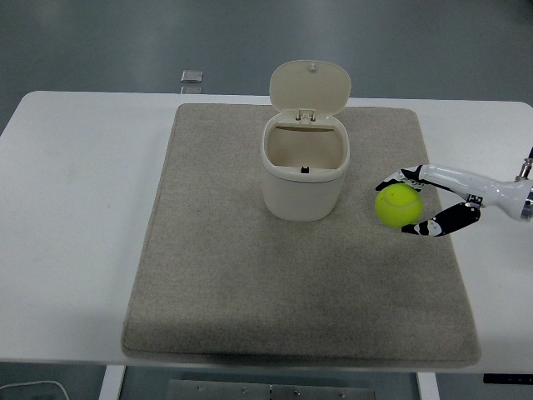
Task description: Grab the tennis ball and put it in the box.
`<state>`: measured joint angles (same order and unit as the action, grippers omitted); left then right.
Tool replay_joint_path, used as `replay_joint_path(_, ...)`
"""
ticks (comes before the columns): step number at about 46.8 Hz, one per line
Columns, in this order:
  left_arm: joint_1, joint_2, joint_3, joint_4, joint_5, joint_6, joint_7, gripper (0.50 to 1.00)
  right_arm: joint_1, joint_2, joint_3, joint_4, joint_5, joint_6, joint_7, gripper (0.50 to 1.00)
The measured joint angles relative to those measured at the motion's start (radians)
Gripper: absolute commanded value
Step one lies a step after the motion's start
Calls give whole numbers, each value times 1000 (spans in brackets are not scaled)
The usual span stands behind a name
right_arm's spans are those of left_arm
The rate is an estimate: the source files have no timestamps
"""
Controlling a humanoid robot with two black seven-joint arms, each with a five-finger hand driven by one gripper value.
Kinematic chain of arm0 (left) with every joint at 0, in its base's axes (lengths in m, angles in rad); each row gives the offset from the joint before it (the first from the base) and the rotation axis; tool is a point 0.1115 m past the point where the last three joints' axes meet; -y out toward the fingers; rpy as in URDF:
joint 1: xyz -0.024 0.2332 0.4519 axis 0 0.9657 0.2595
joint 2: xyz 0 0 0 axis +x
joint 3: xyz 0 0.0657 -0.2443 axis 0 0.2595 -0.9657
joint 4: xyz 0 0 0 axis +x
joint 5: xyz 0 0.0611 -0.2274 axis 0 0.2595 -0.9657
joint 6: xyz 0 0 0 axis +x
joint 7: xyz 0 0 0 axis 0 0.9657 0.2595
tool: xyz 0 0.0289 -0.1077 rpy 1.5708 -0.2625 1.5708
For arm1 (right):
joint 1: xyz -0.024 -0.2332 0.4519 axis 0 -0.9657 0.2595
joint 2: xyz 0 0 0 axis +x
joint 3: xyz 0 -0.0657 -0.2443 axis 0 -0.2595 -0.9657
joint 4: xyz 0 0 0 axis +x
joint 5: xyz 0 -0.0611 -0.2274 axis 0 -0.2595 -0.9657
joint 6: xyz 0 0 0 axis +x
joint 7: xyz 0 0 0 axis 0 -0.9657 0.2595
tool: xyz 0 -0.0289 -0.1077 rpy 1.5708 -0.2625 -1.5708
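Observation:
A yellow-green tennis ball (398,206) is held at the right side of the grey mat (225,275). My right hand (404,204) comes in from the right edge and is shut on the ball, with fingers (401,177) curled over its far side and the thumb along its near side. The cream box (304,164) stands at the mat's upper middle, left of the ball, with its hinged lid (309,87) tipped up and back and the inside showing. My left arm is out of view.
The mat lies on a white table (75,217). A small grey square object (192,77) rests at the table's far edge, behind the mat.

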<state>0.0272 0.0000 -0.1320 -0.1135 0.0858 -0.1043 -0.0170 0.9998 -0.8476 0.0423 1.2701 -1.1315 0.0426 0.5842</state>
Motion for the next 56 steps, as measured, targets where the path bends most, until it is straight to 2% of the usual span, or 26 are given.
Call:
replay_joint_path(3,1,0,0,0,0,0,0,992,21,-9,0,6,22,3,23,500)
replay_joint_path(10,0,0,0,0,0,0,0,992,62,-37,1,17,74,47,27,500)
replay_joint_path(20,1,0,0,0,0,0,0,992,149,-57,11,68,141,153,27,500)
replay_joint_path(29,0,0,0,0,0,0,0,992,168,-15,59,71,145,172,27,500)
replay_joint_path(44,0,0,0,0,0,0,0,992,169,108,109,66,144,166,27,500)
replay_joint_path(56,0,0,0,0,0,0,0,992,165,210,136,42,146,147,-102,500)
